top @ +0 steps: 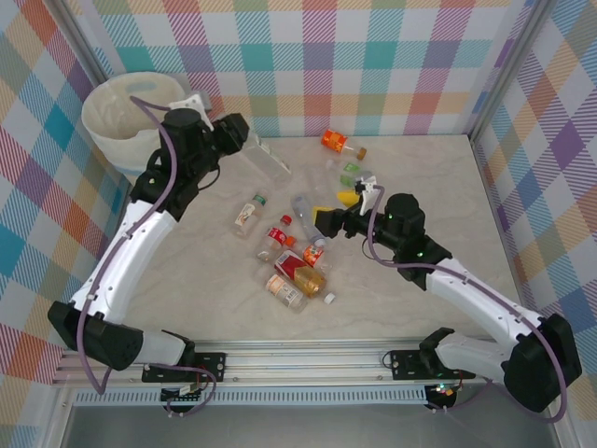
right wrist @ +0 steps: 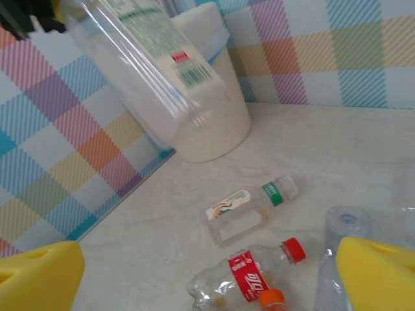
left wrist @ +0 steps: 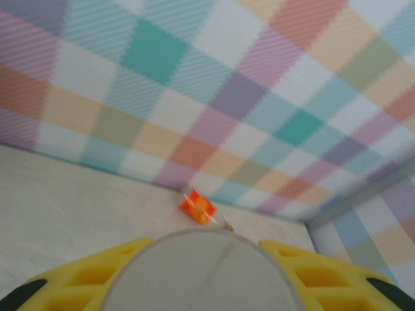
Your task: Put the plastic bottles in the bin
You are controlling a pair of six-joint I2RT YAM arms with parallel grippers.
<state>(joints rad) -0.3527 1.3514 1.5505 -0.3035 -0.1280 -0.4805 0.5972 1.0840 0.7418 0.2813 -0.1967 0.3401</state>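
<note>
Holds clear bottle w/ left pincer, bin near on its left; right pincer open over bottle pile.

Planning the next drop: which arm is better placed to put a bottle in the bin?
Left. The left claw grips a clear bottle near the bin; the right claw is open, empty, farther away over the pile.

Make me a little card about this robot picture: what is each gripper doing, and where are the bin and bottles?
Left gripper: shut on a clear bottle, held up beside the bin
Right gripper: open, above the bottle pile
Bin: far left corner
Loose bottles: bottle pile mid-table; one orange-labelled bottle near the back wall
</note>
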